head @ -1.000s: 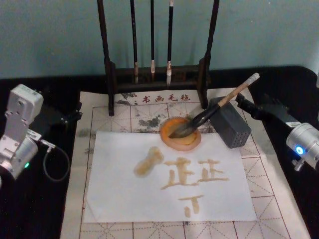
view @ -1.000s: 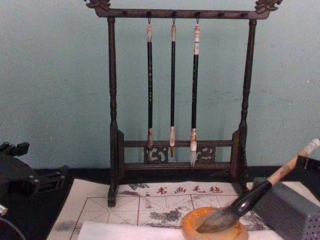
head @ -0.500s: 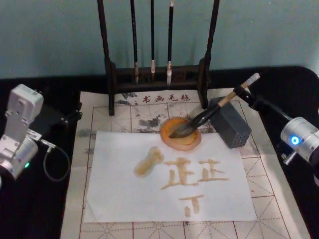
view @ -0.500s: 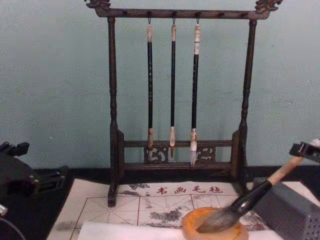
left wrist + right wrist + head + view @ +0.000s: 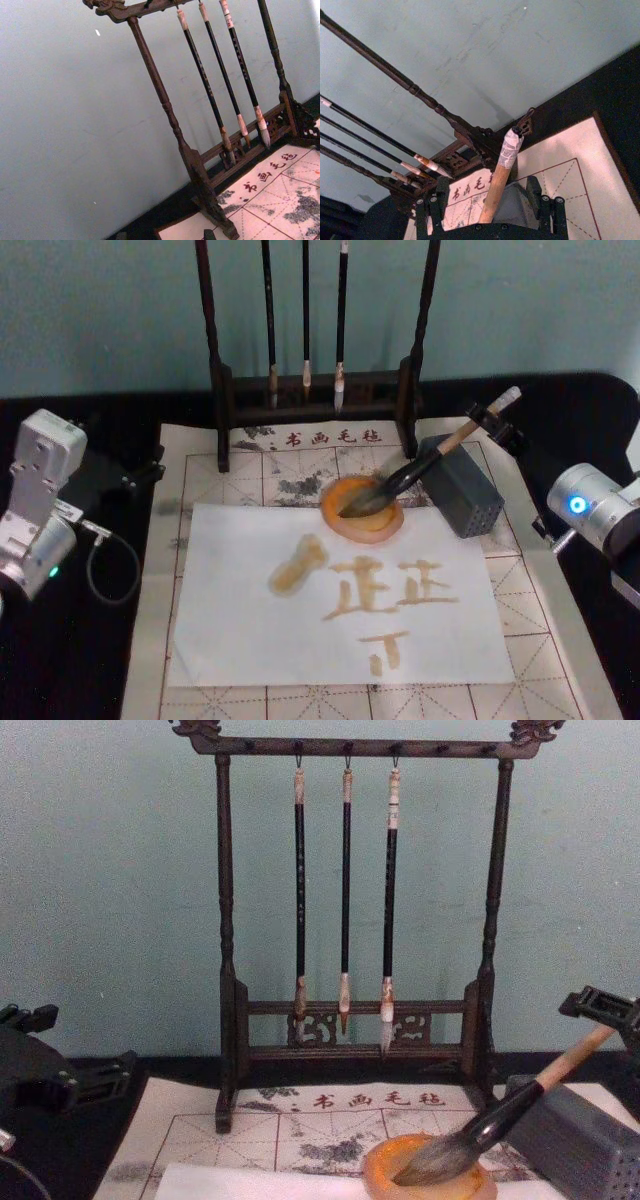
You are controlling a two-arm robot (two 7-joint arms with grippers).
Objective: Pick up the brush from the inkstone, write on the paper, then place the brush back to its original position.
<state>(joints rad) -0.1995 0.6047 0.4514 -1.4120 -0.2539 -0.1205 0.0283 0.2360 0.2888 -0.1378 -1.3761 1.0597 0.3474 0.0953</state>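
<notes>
1. The right hand (image 5: 489,426) is straddling the upper handle of the brush (image 5: 402,478), with its fingers (image 5: 535,192) spread and not clamping.
2. The brush is leaning on the grey block (image 5: 468,498), its bristles lying in the inkstone (image 5: 332,515).
3. The left hand (image 5: 118,480) is sitting parked at the far left.

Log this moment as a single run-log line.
right gripper: open, straddling upper brush handle | brush: bristles in inkstone, handle leaning on grey block | paper: marked with strokes | left gripper: parked at left
</notes>
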